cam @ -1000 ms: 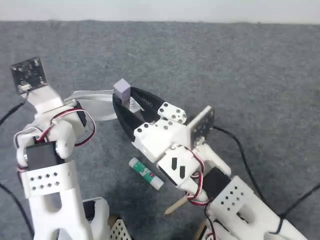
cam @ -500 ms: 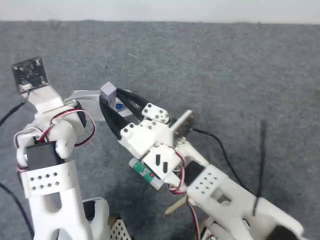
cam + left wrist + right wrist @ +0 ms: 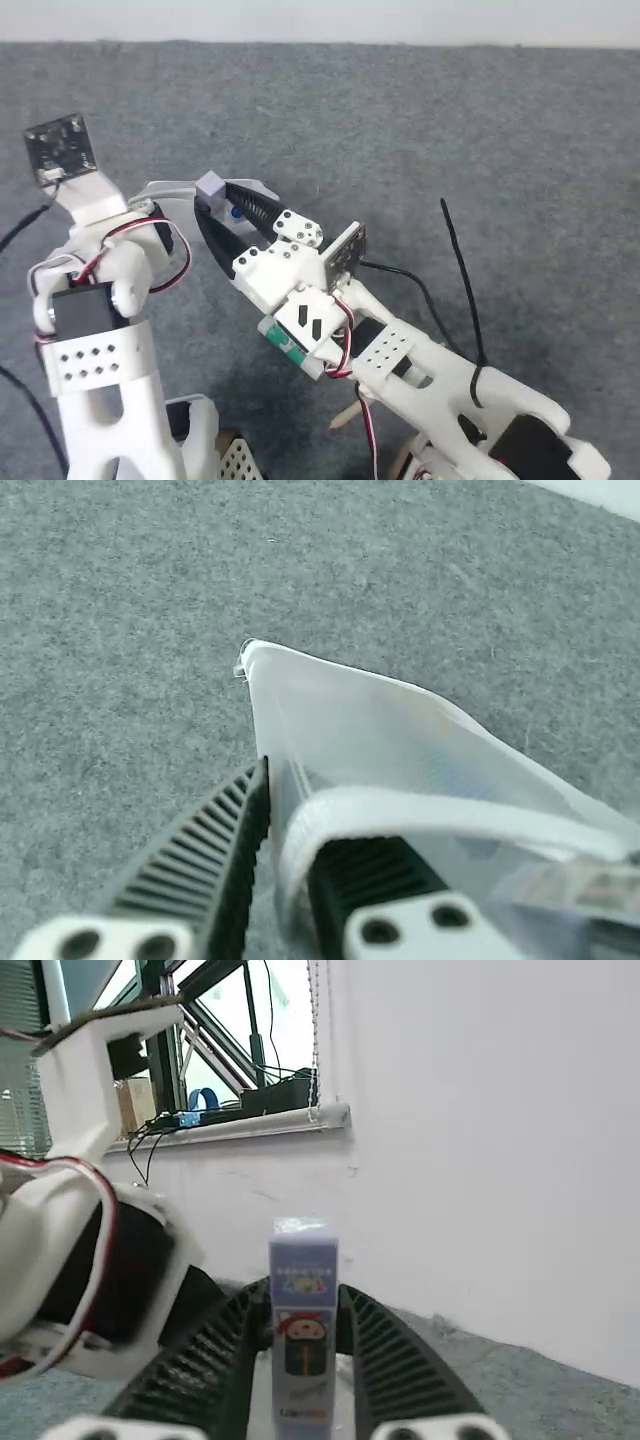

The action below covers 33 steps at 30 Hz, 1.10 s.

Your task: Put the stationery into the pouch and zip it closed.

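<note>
My right gripper (image 3: pixel 218 208) was angled up, fingers clamped on the small purple box (image 3: pixel 209 186) by the pouch (image 3: pixel 168 196) — my left gripper (image 3: pixel 288 815) pinched the pouch's rim, grey carpet (image 3: pixel 450 120) beneath, white wall (image 3: pixel 480 1140) and window (image 3: pixel 230 1030) behind.

Right claw (image 3: pixel 302 1298): two black ribbed fingers (image 3: pixel 398 1360), clamped from either side on one eraser (image 3: pixel 302 1325). Eraser: small rectangular block, upright, in a pale purple printed sleeve with a cartoon figure, its upper part standing above the fingertips. Left arm (image 3: pixel 75 1250): white housing with a black motor body, just beside the claw; red and white wires (image 3: pixel 62 1175) looped across it. Table (image 3: pixel 565 1405): grey carpet-like surface, low behind the claw. Wall (image 3: pixel 480 1140): plain white. Window (image 3: pixel 235 1025): dark frame, white bead cord (image 3: pixel 315 1030) hanging before it. Windowsill (image 3: pixel 255 1125): white, carrying black cables (image 3: pixel 285 1085) and a small blue item (image 3: pixel 205 1100).
</note>
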Each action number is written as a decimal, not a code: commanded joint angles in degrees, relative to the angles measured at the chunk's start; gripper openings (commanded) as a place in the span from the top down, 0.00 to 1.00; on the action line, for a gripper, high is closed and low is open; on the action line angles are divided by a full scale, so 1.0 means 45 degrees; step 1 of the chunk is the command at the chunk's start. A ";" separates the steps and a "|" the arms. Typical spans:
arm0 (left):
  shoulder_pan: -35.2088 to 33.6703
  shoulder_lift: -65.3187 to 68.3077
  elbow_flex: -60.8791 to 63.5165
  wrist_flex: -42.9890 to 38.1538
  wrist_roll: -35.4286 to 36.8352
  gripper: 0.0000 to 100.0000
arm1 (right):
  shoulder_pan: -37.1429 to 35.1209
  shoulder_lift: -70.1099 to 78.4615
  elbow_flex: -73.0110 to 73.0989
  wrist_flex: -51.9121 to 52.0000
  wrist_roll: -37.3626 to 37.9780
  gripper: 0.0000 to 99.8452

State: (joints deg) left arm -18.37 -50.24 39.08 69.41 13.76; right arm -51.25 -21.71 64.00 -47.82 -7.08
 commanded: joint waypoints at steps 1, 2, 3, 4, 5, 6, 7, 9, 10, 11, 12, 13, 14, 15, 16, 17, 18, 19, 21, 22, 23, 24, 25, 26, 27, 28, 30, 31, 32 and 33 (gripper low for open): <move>0.0039 -0.0020 -0.0049 -0.0449 -0.0117 0.99 | -0.0068 -0.0186 -0.0156 -0.0264 0.0625 0.87; 0.0039 -0.0020 -0.0049 -0.0449 -0.0117 0.99 | -0.0068 -0.0186 -0.0156 -0.0244 0.0625 0.87; 0.0039 -0.0020 -0.0049 -0.0449 -0.0117 0.99 | -0.0068 -0.0166 -0.0137 -0.0244 0.0625 0.87; 0.0039 -0.0020 -0.0049 -0.0449 -0.0117 0.99 | -0.0068 -0.0166 -0.0137 -0.0244 0.0645 0.88; 0.0039 -0.0020 -0.0049 -0.0449 -0.0117 0.99 | -0.0068 -0.0166 -0.0137 -0.0244 0.0645 0.88; 0.0039 -0.0020 -0.0049 -0.0449 -0.0117 0.99 | -0.0068 -0.0186 -0.0078 -0.0244 0.0645 0.89; 0.0039 -0.0020 -0.0049 -0.0449 -0.0117 0.99 | -0.0068 -0.0186 -0.0039 -0.0244 0.0664 0.89; 0.0039 -0.0020 -0.0049 -0.0449 -0.0117 0.99 | -0.0068 -0.0186 0.0000 -0.0244 0.0664 0.89; 0.0039 -0.0020 -0.0049 -0.0449 -0.0117 0.99 | -0.0068 -0.0186 0.0020 -0.0244 0.0664 0.89; 0.0039 -0.0020 -0.0049 -0.0449 -0.0117 0.99 | -0.0068 -0.0186 0.0039 -0.0244 0.0664 0.89; 0.0039 -0.0020 -0.0049 -0.0449 -0.0117 0.99 | -0.0068 -0.0205 0.0117 -0.0244 0.0664 0.89; 0.0039 -0.0020 -0.0049 -0.0449 -0.0117 0.99 | -0.0068 -0.0244 0.0176 -0.0244 0.0684 0.89; 0.0039 -0.0020 -0.0049 -0.0449 -0.0117 0.99 | -0.0088 -0.0381 0.0313 -0.0244 0.0684 0.89; 0.0039 -0.0020 -0.0049 -0.0449 -0.0117 0.99 | -0.0088 -0.0557 0.0469 -0.0244 0.0801 0.89; 0.0039 -0.0020 -0.0049 -0.0449 -0.0117 0.99 | -0.0205 -0.0752 0.0625 -0.0244 0.1114 0.89; 0.0039 -0.0020 -0.0049 -0.0449 -0.0117 0.99 | -0.0303 -0.0947 0.0801 -0.0244 0.1524 0.91; 0.0039 -0.0020 -0.0049 -0.0449 -0.0117 0.99 | -0.0400 -0.1123 0.0938 -0.0264 0.1954 0.95; 0.0039 -0.0020 -0.0049 -0.0449 -0.0117 0.99 | -0.0420 -0.1182 0.1035 -0.0342 0.2325 0.99; 0.0039 -0.0020 -0.0049 -0.0449 -0.0117 0.99 | -0.0498 -0.1280 0.1133 -0.0361 0.2676 0.98; 0.0039 -0.0020 -0.0049 -0.0449 -0.0117 0.99 | -0.0498 -0.1221 0.1153 -0.0361 0.2696 0.97; 0.0039 -0.0020 -0.0049 -0.0449 -0.0117 0.99 | -0.0498 -0.1162 0.1153 -0.0361 0.2696 0.98; 0.0039 -0.0020 -0.0049 -0.0449 -0.0117 0.99 | -0.0498 -0.1065 0.1153 -0.0381 0.2696 0.99; 0.0039 -0.0020 -0.0049 -0.0449 -0.0117 0.99 | -0.0498 -0.0967 0.1114 -0.0400 0.2696 0.99; 0.0039 -0.0020 -0.0049 -0.0449 -0.0117 0.99 | -0.0498 -0.0850 0.1094 -0.0596 0.2696 0.99; 0.0039 -0.0020 -0.0049 -0.0449 -0.0117 0.99 | -0.0498 -0.0713 0.1094 -0.1006 0.2696 0.99; 0.0039 -0.0020 -0.0049 -0.0449 -0.0117 0.99 | -0.0498 -0.0537 0.1094 -0.1534 0.2716 0.99; 0.0039 -0.0020 -0.0049 -0.0449 -0.0117 0.99 | -0.0479 -0.0068 0.1094 -0.2589 0.2755 0.99; 0.0039 -0.0020 -0.0049 -0.0449 -0.0117 0.99 | -0.0479 0.0186 0.1074 -0.2979 0.2755 0.99; 0.0039 -0.0020 -0.0049 -0.0449 -0.0117 0.99 | -0.0479 0.0459 0.0977 -0.3253 0.2755 0.99; 0.0039 -0.0020 -0.0049 -0.0449 -0.0117 0.99 | -0.0479 0.0772 0.0860 -0.3389 0.2755 0.99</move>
State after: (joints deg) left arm -18.37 -50.24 39.08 69.41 13.58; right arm -52.66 -19.96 69.71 -58.99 4.35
